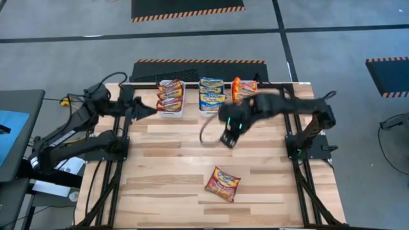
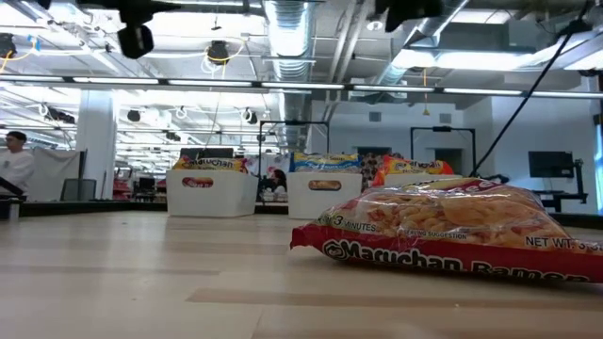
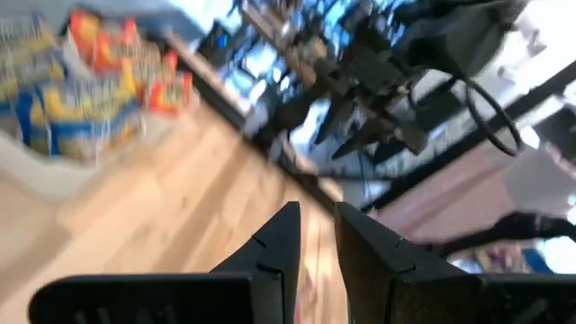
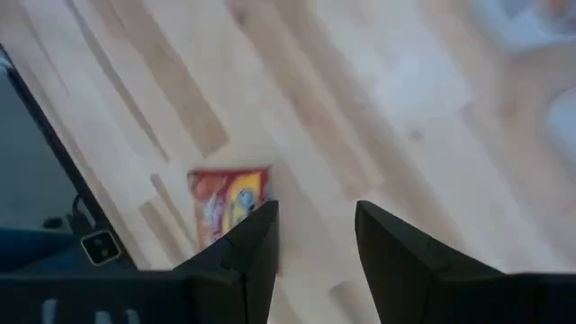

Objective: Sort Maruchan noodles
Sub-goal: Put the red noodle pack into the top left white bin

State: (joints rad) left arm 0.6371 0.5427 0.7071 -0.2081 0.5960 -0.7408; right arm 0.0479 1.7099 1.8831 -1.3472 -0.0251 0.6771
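One pkt [image 1: 223, 183] alone front-centre on table [image 1: 166, 172]; three bins [image 1: 171, 107] w/ pkts along back.

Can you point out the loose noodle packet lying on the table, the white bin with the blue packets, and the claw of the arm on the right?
Loose noodle packet [image 1: 223, 183]: high view, middle of its wrapper.
White bin with blue packets [image 1: 211, 111]: high view, front rim.
Right gripper [image 1: 229, 140]: high view, between its fingertips.
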